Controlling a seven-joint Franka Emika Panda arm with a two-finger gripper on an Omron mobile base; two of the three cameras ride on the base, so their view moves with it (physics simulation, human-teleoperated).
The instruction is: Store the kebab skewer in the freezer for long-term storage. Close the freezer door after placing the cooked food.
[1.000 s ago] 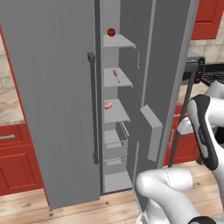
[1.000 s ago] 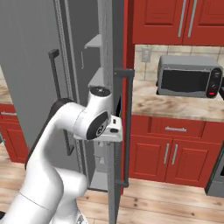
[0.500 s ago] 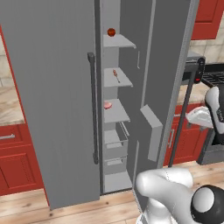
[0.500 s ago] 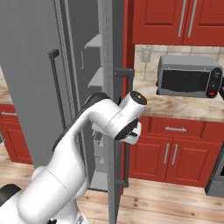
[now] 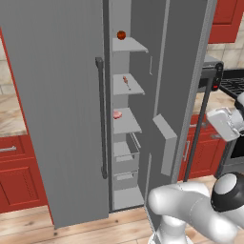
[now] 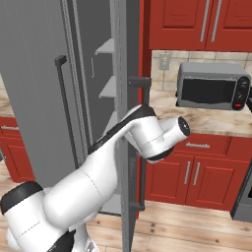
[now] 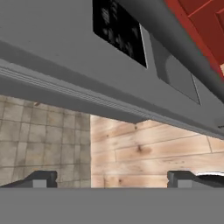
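A: Kitchen with red cabinets [image 6: 206,172], wood floor [image 7: 144,151], tall grey fridge standing open. Starting nearest the hand?

B: Gripper [image 7: 112,180] first. Fingertips [image 7: 42,178] spread as wide as they go, nothing between them, nothing touched. Floor showing through the gap.

A: Next thing out from the fingers?

B: Freezer door [image 7: 65,39], outer face, across the hand view from 9 to 3 o'clock and filling 12. Dark dispenser recess [image 7: 118,28] at about 12. Close ahead of the fingers, apart from them, no contact seen.

A: Door's position from the base?

B: Swung well out, roughly square to the cabinet front in the left base view. Long dark bar handle [image 5: 199,125] upright on the outer side, hand just beside it toward 3 o'clock. Long axis of door and handle vertical. Inner face with a door bin [image 5: 164,148] turned toward the shelves.

A: And farther in?

B: Freezer [image 5: 125,157]: narrow grey shelves, two clear bins low down. Kebab skewer [image 5: 126,81] lying on the second shelf from the top, at about 10 o'clock from the hand, well apart from it. Round red fruit [image 5: 121,35] on the shelf above, flat pink piece [image 5: 117,114] on the shelf below.

A: Judgement on the step?

B: Placing looks done. Door closing left: push on the outer face, swinging it toward 9 o'clock onto the cabinet.
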